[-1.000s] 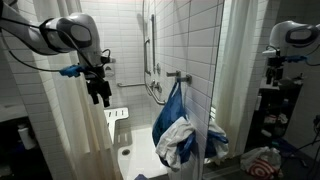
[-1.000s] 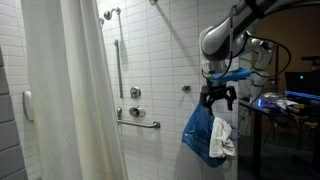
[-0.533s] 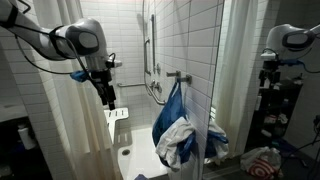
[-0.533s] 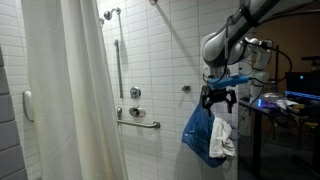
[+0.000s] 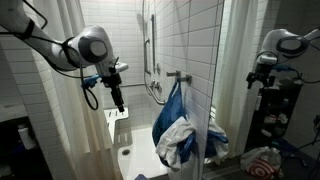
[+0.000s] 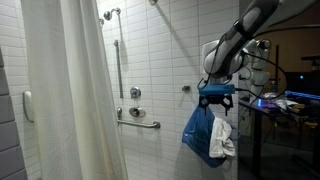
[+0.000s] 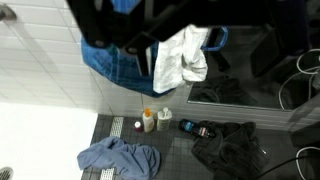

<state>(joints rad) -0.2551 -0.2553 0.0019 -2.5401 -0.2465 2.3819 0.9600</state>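
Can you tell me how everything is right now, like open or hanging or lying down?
gripper: open, empty
blue cloth: hanging on tiled wall
white cloth: hanging against blue cloth
shower curtain: drawn partway
blue rag: crumpled on floor
small bottle: standing on floor

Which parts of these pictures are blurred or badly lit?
In the wrist view the pincer is a dark blur near the lens, while the bottles on the floor are sharper; in an exterior view the tiles are bright, the picture's right edge dim.
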